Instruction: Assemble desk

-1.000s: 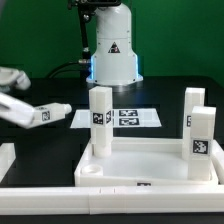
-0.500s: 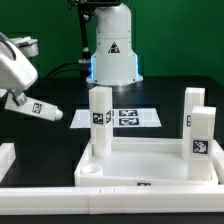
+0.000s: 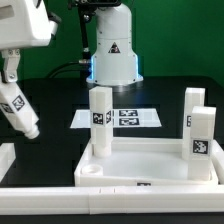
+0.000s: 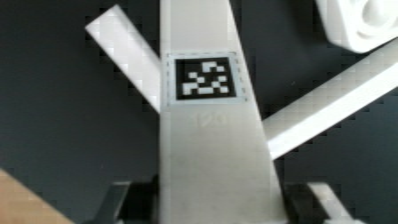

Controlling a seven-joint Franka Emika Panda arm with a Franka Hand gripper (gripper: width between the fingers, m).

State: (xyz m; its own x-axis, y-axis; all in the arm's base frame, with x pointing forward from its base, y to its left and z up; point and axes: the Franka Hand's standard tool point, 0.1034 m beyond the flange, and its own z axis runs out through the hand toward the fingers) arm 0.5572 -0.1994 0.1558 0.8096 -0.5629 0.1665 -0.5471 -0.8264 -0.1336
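Observation:
The white desk tabletop panel [image 3: 150,160] lies flat at the front of the exterior view, rim up. Three white tagged legs stand upright on it: one at its left [image 3: 98,120], two at its right [image 3: 192,105] [image 3: 201,140]. At the exterior view's upper left, my gripper [image 3: 10,86] is shut on a fourth leg [image 3: 20,112], which hangs in the air at a clear slant, well left of the panel. In the wrist view this leg [image 4: 206,110] runs straight out from between my fingers [image 4: 125,200], its tag facing the camera.
The marker board [image 3: 128,117] lies flat behind the panel, in front of the robot base [image 3: 112,55]. A long white border rail [image 3: 110,198] runs along the front and turns up the left side [image 3: 5,155]. White rail strips [image 4: 338,100] cross the dark table below the held leg.
The held leg has swung from lying nearly level to hanging at a clear slant. The gripper has risen and turned at the exterior view's left. The panel and standing legs have not moved.

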